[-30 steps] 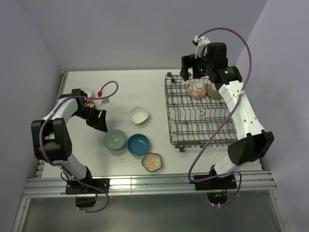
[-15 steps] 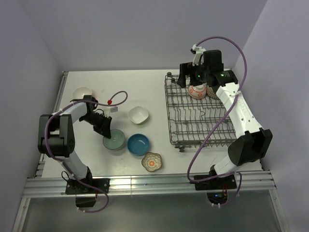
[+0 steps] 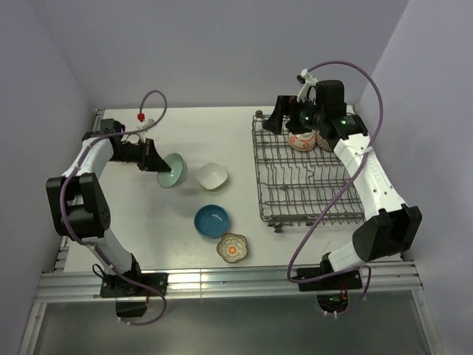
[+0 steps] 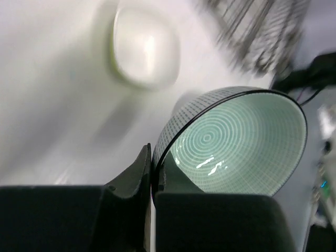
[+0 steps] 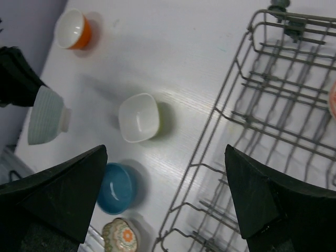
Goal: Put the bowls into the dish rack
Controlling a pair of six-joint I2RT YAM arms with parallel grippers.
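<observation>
Teal bowl (image 3: 171,171) — tipped on edge

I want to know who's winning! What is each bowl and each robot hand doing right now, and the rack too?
teal bowl: tipped sideways, gripped by its rim
left gripper: shut on teal bowl
right gripper: open, empty
white bowl: upright on table
blue bowl: upright on table
floral bowl: upright on table
orange bowl: upright on table
dish rack: mostly unfilled
patterned bowl: loaded in dish rack
</observation>
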